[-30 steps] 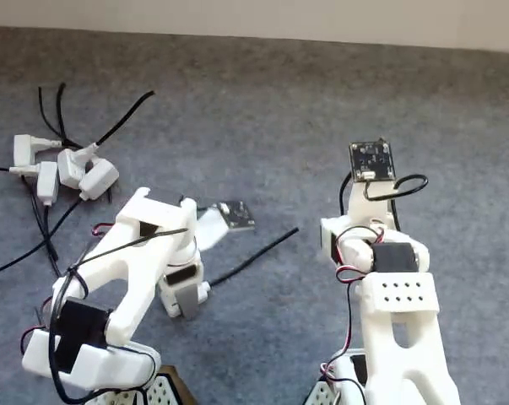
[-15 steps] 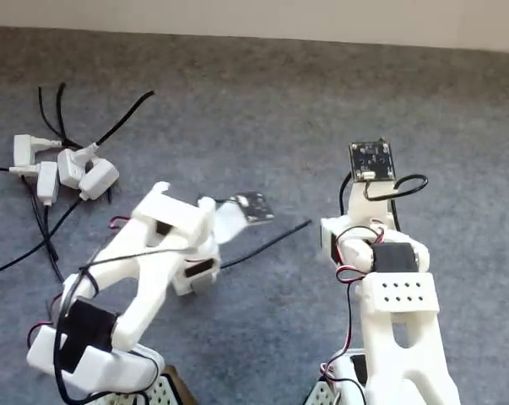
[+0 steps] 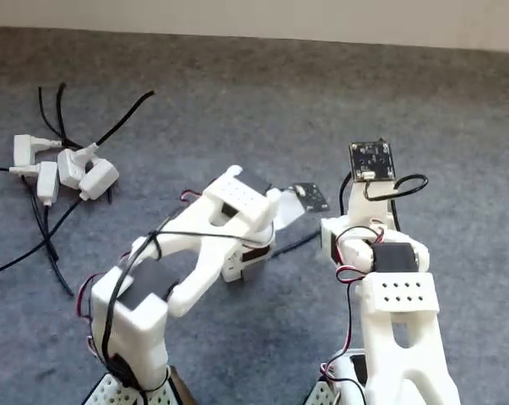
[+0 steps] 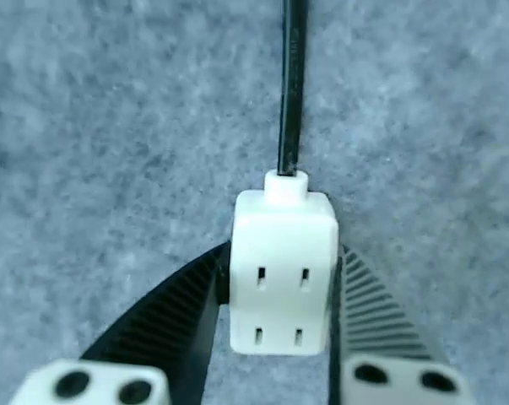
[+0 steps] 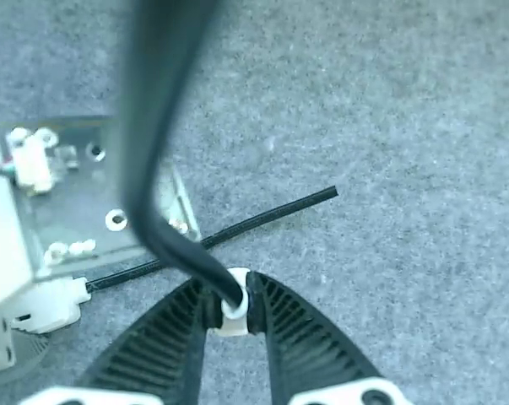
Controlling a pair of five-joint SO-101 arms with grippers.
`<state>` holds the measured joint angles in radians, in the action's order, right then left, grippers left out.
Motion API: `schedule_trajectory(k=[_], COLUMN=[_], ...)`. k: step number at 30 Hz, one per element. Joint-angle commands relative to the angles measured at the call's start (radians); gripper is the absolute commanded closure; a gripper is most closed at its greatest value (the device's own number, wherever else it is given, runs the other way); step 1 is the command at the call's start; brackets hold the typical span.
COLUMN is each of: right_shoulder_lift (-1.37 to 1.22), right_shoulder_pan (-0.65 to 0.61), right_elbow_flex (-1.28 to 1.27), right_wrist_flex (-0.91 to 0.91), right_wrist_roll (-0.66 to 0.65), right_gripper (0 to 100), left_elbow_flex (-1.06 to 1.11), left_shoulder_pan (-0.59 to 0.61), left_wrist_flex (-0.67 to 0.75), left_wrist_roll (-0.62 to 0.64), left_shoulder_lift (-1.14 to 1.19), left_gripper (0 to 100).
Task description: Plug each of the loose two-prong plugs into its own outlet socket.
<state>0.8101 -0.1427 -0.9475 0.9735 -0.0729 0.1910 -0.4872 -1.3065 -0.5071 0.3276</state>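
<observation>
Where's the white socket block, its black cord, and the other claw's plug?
outlet socket (image 4: 282, 291), left wrist view, on its slotted face.
black cord (image 4: 289, 84), left wrist view, midway along it.
plug (image 5: 234, 305), right wrist view, on its white body.

open: carpet far side | blocked: tangled plugs and cords far left | loose cord between arms

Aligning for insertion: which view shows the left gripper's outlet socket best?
Left wrist view: the outlet socket faces the camera, slots visible, between the left gripper's fingers. High view: the arm covers it. Right wrist view: its cord.
</observation>
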Motion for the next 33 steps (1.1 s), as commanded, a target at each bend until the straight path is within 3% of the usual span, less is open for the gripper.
schedule_trajectory(k=[1, 6, 12, 16, 19, 24, 28, 33], right_shoulder_lift=[0.01, 0.01, 0.008, 0.008, -0.01, -0.228, -0.351, -0.387], right_shoulder_pan=[0.008, 0.008, 0.005, -0.019, -0.047, -0.183, -0.297, -0.39], right_elbow_flex=[0.051, 0.05, 0.05, 0.058, 0.097, 0.291, 0.447, 0.49], right_wrist_flex=[0.007, 0.007, 0.005, 0.007, 0.008, 0.117, 0.165, 0.168], right_wrist_roll=[-0.011, -0.008, -0.009, -0.011, -0.006, 0.063, 0.132, 0.149], right_gripper=[99.3, 99.3, 99.3, 99.3, 99.3, 99.3, 99.3, 99.3], left_elbow_flex=[-0.139, -0.28, -0.384, -0.363, -0.318, -0.179, -0.035, 0.035], left_shoulder_pan=[-0.013, 0.01, 0.156, 0.371, 0.545, 0.751, 0.809, 0.84], left_wrist_flex=[-0.103, -0.258, -0.358, -0.342, -0.273, -0.034, 0.173, 0.299], left_wrist_roll=[-0.017, -0.012, -0.011, 0.175, 0.275, 0.342, 0.47, 0.474], left_shoulder_lift=[0.019, -0.025, -0.11, -0.082, -0.035, -0.025, -0.025, -0.025], left_gripper=[76, 81, 84, 84, 84, 84, 84, 84])
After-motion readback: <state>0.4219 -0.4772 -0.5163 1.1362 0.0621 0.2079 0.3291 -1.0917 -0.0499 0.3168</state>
